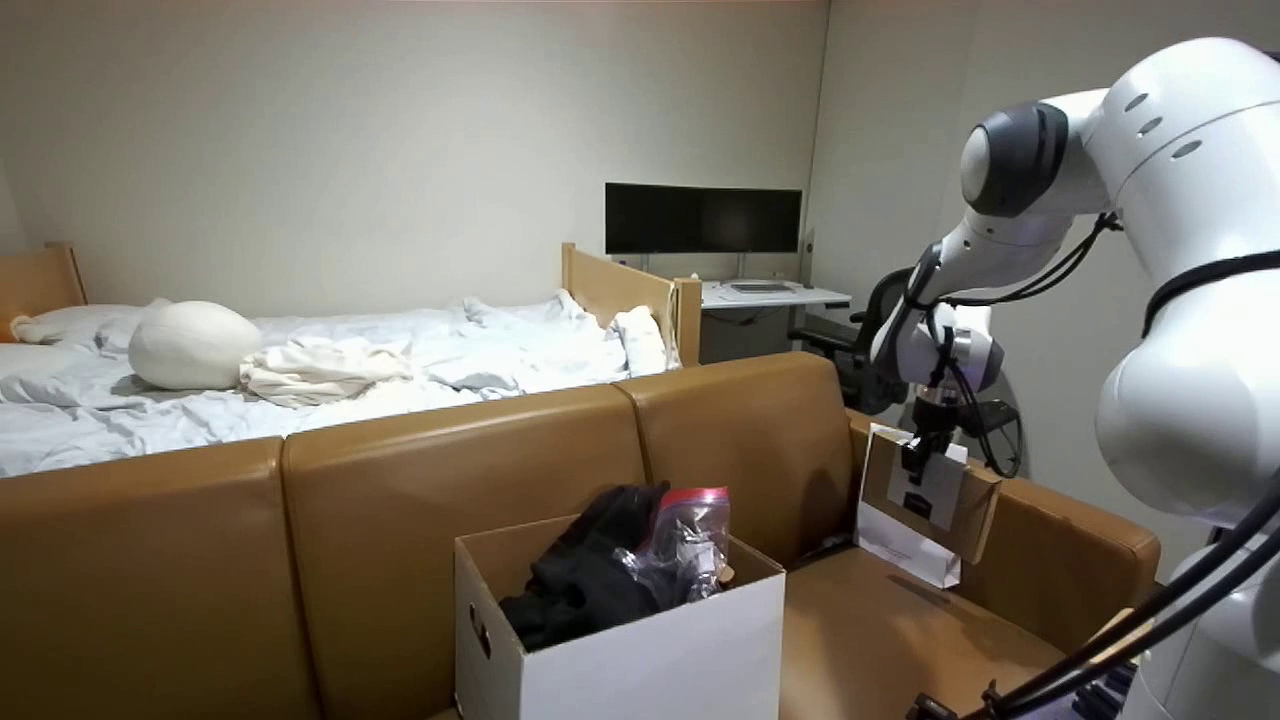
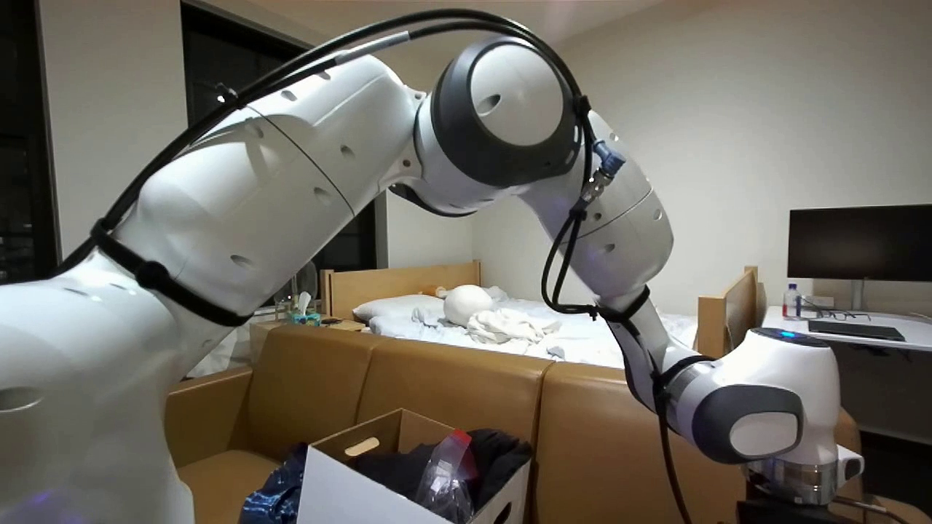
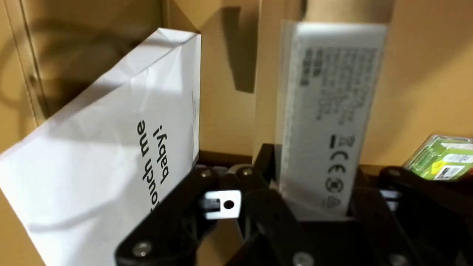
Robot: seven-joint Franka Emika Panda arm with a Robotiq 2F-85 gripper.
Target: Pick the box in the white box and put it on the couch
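My gripper [image 1: 918,462] is shut on the box [image 1: 965,505], a flat brown box with a whitish label. It holds the box upright and slightly tilted at the end of the couch [image 1: 460,460], near the armrest. The box's lower edge appears above the seat. In the wrist view the box's narrow printed side [image 3: 329,122] stands between the fingers [image 3: 314,173]. The white box [image 1: 650,650] stands open on the couch, away from the gripper; it also shows in an exterior view [image 2: 357,487]. There the gripper and held box are out of view below the frame.
A white paper bag [image 3: 122,159] with printed text stands beside the held box, against the couch's corner. A green package [image 3: 449,159] lies at the wrist view's right. Black cloth [image 1: 590,570] and a plastic bag [image 1: 690,540] fill the white box. A bed [image 1: 480,350] is behind the couch.
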